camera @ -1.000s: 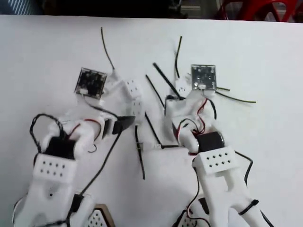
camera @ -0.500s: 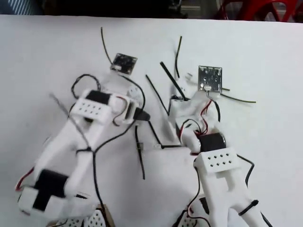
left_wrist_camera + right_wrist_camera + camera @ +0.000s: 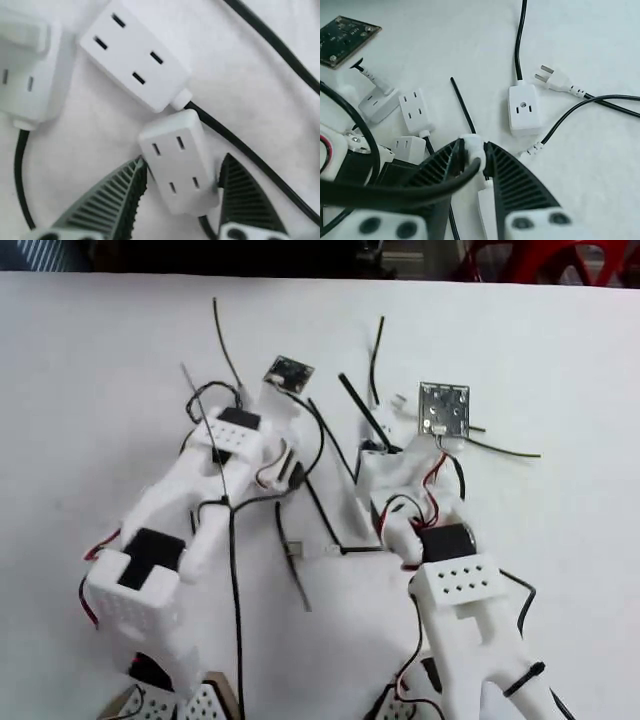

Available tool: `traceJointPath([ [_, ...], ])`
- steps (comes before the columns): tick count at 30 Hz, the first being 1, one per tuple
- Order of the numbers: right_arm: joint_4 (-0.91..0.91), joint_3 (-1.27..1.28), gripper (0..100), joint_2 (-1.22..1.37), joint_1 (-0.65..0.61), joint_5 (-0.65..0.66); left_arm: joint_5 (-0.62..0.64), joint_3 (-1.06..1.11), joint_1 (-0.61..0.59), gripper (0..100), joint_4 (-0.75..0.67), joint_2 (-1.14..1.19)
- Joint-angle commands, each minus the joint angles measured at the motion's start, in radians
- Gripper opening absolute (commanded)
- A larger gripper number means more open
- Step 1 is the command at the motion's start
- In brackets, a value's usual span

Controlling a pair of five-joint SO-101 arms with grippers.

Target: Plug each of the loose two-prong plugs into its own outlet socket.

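The white counter [image 3: 560,340] carries the whole tangle in its middle, and both arms lean in toward one another from the near side. The left end effector [image 3: 183,165] is spread wide, its ribbed jaws standing either side of a white socket block [image 3: 175,150] without clearly gripping it. A second socket block [image 3: 132,52] lies just beyond, almost touching the first at a corner, and a black cord [image 3: 240,150] runs close past one jaw. The right end effector [image 3: 473,146] is pressed together on a small white plug [image 3: 471,139], its prongs hidden by the jaws, close to the cluster of sockets. A loose two-prong plug [image 3: 555,79] lies near a single outlet block [image 3: 524,107]. The step in hand looks like steadying the socket block so the held plug can go in. The left jaws should close squarely across its long sides, clear of the slots, and pin it flat while the right arm lines the prongs with one slot pair and presses straight, not slanted. The wrists are near enough to knock, and crossing cords could snag; bare counter on each arm's outer side gives room, and the far edge is well apart
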Motion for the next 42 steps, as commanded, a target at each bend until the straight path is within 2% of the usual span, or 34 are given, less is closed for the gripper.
traceJointPath([
  [1, -0.019, -0.009, 1.8, -0.025, 0.008, 0.002, -0.041, -0.046, 0.012, 18, 0.009, -0.008],
  [8, -0.016, -0.008, 1.8, -0.025, 0.008, 0.002, -0.298, -0.014, -0.012, 18, 0.121, -0.12],
  [13, -0.016, -0.008, 1.8, -0.025, 0.008, 0.002, -0.47, 0.155, -0.028, 19, 0.127, -0.341],
  [16, -0.016, -0.008, 1.8, -0.025, 0.008, 0.003, -0.52, 0.267, -0.027, 23, 0.126, -0.45],
  [20, -0.015, -0.008, 1.8, -0.025, 0.004, 0.003, -0.502, 0.336, -0.056, 34, 0.124, -0.521],
  [28, -0.013, 0.008, 1.8, -0.025, -0.019, 0.117, -0.497, 0.35, -0.148, 35, 0.137, -0.737],
  [36, 0.051, 0.002, 1.8, -0.024, -0.208, 0.261, -0.272, 0.523, -0.295, 35, 0.167, -1.093],
  [42, 0.05, -0.075, 1.8, 0.061, -0.335, 0.272, -0.157, 0.764, -0.446, 35, 0.117, -1.3],
])
